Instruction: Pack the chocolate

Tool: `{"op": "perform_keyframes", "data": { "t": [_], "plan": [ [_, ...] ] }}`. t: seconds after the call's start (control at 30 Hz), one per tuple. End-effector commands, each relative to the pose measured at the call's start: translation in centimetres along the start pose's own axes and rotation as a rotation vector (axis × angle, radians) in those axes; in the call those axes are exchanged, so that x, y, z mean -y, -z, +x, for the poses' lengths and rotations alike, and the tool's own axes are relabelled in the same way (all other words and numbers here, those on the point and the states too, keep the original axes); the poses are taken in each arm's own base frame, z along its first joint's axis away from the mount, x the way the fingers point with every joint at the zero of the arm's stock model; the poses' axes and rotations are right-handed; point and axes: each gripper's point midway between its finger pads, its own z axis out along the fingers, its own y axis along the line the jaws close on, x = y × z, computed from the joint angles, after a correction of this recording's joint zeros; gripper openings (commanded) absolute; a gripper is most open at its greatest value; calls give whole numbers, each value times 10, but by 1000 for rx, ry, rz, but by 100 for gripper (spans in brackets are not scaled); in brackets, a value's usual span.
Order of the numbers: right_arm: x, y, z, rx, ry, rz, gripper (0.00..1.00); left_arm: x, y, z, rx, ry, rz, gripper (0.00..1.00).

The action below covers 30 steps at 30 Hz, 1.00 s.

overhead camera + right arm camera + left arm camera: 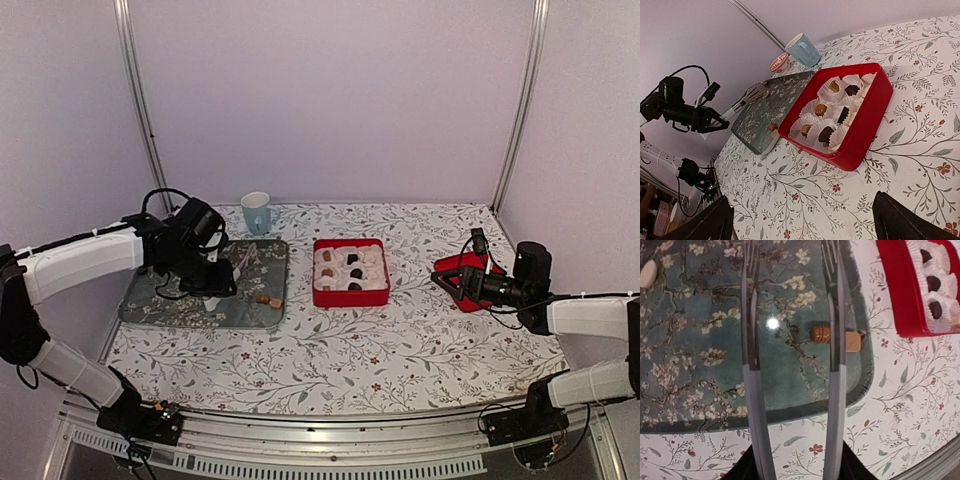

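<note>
Two loose pieces of chocolate, a brown barrel (pixel 820 333) and a tan square (pixel 853 341), lie near the right edge of the dark floral tray (pixel 700 355). A whitish piece (pixel 647 274) lies farther off on the same tray. My left gripper (pixel 790 247) hovers over the tray, open, with nothing between its fingers; the brown barrel sits just beside the right finger (pixel 836 315). The red box (pixel 867 125) holds several chocolates in white paper cups (pixel 820 130). My right gripper (pixel 805 225) is wide open and empty, off to the box's right.
A light blue cup (pixel 256 212) stands behind the tray, with a small red-and-white bowl (pixel 779 63) beside it. A red flat piece (pixel 462 268) lies under the right arm. Flowered cloth (pixel 330 360) covers the table; purple walls close in on three sides.
</note>
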Motion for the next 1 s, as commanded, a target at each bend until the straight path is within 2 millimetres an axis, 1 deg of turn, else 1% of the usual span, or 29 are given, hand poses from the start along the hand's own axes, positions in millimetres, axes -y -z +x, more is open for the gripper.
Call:
{"op": "perform_keyframes", "data": {
  "t": [0.0, 0.1, 0.3, 0.43, 0.53, 0.7, 0.8, 0.87, 0.97],
  "plan": [
    [-4, 0, -3, 5, 4, -14, 99, -20, -10, -1, 93, 117, -32, 42],
    [-6, 0, -5, 4, 7, -20, 99, -29, -26, 11, 74, 150, -49, 41],
    [-7, -1, -7, -1, 14, -22, 99, -36, -51, 28, 16, 137, -65, 44],
    [-6, -1, -9, 1, 14, -14, 99, -37, -59, 41, -22, 139, -50, 52],
    [-6, -1, -10, 3, 13, -7, 99, -38, -61, 47, -32, 139, -50, 59],
    [-4, 1, -11, 4, 9, 13, 99, -41, -61, 53, -37, 137, -47, 64],
    [-3, 3, -13, 8, 14, 38, 99, -38, -57, 50, -17, 139, -34, 68],
    [-2, 4, -15, 11, 14, 57, 99, -36, -52, 44, 5, 138, -22, 71],
    [4, 4, -15, 3, 2, 95, 99, -32, -44, 34, 37, 133, -10, 82]
  ]
}}
